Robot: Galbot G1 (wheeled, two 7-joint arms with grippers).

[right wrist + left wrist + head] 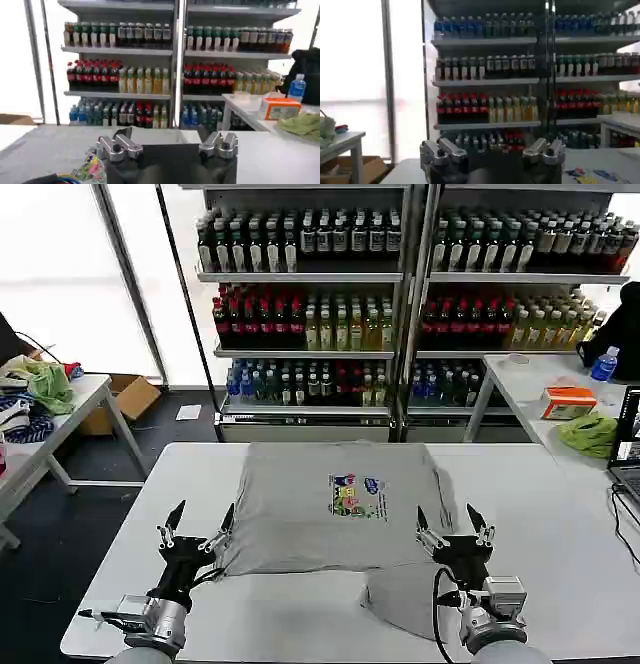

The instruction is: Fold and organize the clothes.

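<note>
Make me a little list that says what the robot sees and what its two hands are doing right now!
shirt: light grey shirt lying on the white table, colourful chest print facing up, near corner partly folded over
left gripper: fingers open, at the shirt's near left corner
right gripper: fingers open, at the shirt's near right edge
holding: nothing gripped yet
behind the table: drink shelves full of bottles
side tables: green cloths and an orange box
</note>
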